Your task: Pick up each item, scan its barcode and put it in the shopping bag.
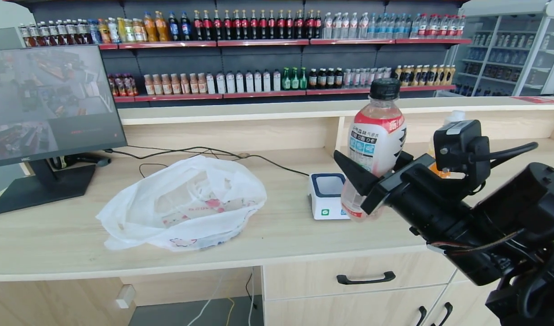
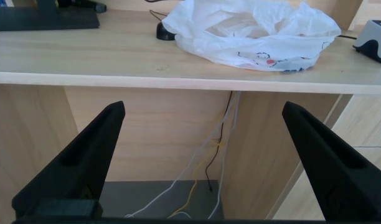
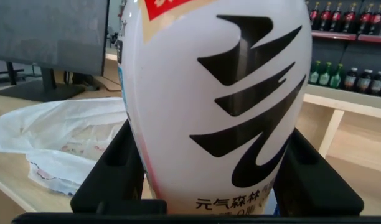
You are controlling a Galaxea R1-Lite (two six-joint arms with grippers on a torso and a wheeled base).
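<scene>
**Bottle held at scanner**

My right gripper (image 1: 374,181) is clamped on the bottle (image 1: 377,136), just right of the scanner (image 1: 327,195). The counter (image 1: 55,240) is pale wood grain, and drink shelves (image 1: 259,43) line the wall behind. The bottle's long axis is near vertical, black cap up. It is smooth plastic with a glossy label. The bag (image 1: 186,201), crumpled white film, lies left of the scanner. My left gripper (image 2: 203,162) is spread wide and empty, below the counter edge.
</scene>
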